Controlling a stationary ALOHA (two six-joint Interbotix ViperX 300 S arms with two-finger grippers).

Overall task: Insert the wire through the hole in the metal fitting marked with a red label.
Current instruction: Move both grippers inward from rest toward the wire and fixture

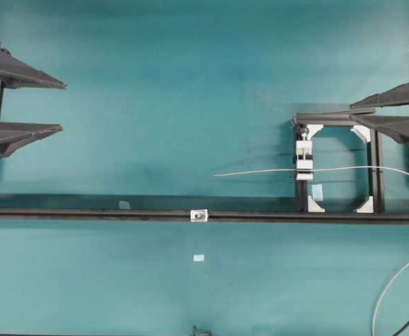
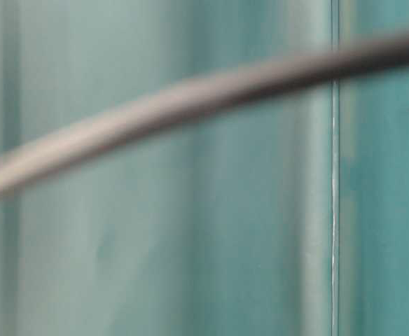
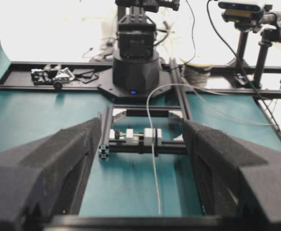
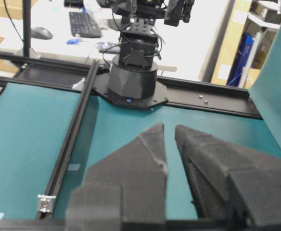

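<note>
**Both arms idle at the table's edges as the wire waits in its clamp**

The left gripper [image 1: 63, 106] sits at the left edge of the teal table [image 1: 190, 84], its two dark foam-faced fingers [image 3: 49, 159] spread well apart with nothing between them. At the opposite edge, the right gripper [image 1: 351, 112] holds nothing either; its fingers [image 4: 135, 163] stand close together, a narrow gap showing between the tips in the right wrist view.

The wire [image 1: 260, 171], thin and pale, runs across the right half of the table, passing through a white stacked clamp [image 1: 303, 159] mounted in a small black frame [image 1: 376, 168], just below the right gripper. Its free end points toward the middle of the table and hangs clear of any gripper. The metal fitting [image 1: 199, 215] sits on the long black rail [image 1: 85, 214] that crosses the table, near the centre and well apart from the wire's tip; the hole [image 1: 199, 216] shows as a dark spot in its middle. A pale-blue tag [image 1: 199, 257] lies on the table below the rail. The table-level view is too blurred to read.
</note>
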